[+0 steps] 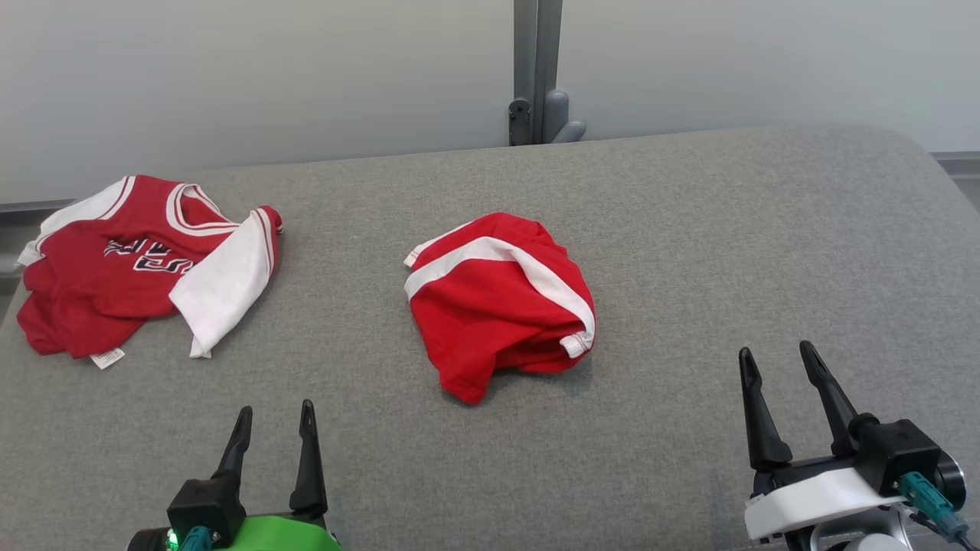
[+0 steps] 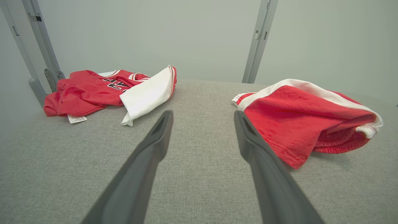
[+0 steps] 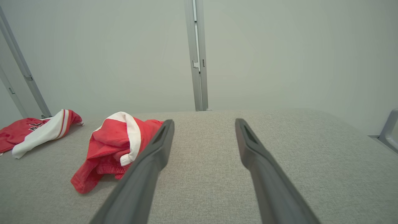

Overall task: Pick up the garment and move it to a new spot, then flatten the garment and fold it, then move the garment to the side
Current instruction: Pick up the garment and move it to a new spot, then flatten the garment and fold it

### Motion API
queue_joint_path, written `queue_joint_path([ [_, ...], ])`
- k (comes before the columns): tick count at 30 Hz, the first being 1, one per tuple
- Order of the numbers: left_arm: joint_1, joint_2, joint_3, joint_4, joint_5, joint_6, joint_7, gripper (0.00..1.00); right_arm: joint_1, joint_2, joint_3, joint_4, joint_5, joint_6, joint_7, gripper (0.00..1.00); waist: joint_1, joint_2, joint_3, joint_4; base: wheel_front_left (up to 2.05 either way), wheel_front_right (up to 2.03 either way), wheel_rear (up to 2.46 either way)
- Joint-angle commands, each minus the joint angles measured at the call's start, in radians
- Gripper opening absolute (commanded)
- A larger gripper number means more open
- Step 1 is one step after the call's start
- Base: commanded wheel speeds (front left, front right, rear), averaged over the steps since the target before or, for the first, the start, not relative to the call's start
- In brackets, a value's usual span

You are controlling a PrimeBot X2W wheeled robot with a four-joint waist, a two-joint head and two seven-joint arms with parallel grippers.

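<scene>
Garment: we take the crumpled red shorts (image 1: 498,306) as ours. They lie mid-bench (image 1: 689,229), well apart from the jersey (image 1: 115,268) at far left.
Left gripper (image 1: 276,407): spread, empty, with the shorts ahead to its right.
Right gripper (image 1: 777,349): spread, empty, with the shorts ahead to its left.
Nearer arm: about even, we judge.
Axis: the white stripe runs far-left to near-right.

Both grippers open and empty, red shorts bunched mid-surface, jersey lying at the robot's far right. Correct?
One thing is off: the jersey lies at the robot's far left, not right, as the head view shows. The rest holds: left gripper and right gripper open and empty, red shorts bunched in the middle of the grey surface.
</scene>
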Motion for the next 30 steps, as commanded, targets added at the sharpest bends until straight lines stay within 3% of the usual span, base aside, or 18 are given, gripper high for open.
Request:
queue_joint_path([
  [1,0.008,-0.007,0.005,0.005,0.013,-0.008,0.0,1.0,0.001,-0.003,0.001,0.003,0.007,0.0,-0.004,1.0,0.0,0.0099,0.0,0.002,0.0,0.0,0.0],
  [18,-0.006,-0.025,0.03,0.012,0.048,-0.041,0.0,1.0,-0.021,-0.003,0.03,0.053,0.045,0.0,-0.004,1.0,0.0,0.0099,0.013,0.053,0.0,0.0,0.0],
  [24,-0.021,-0.026,0.018,0.015,0.058,-0.045,0.0,1.0,-0.086,-0.003,0.114,0.174,0.146,0.0,-0.004,1.0,0.0,0.0099,0.03,0.118,0.0,0.0,0.0],
  [30,-0.039,-0.027,-0.004,0.019,0.053,-0.045,0.0,1.0,-0.175,-0.004,0.154,0.314,0.164,0.0,-0.004,1.0,0.0,0.0099,0.056,0.209,0.0,0.0,0.0],
])
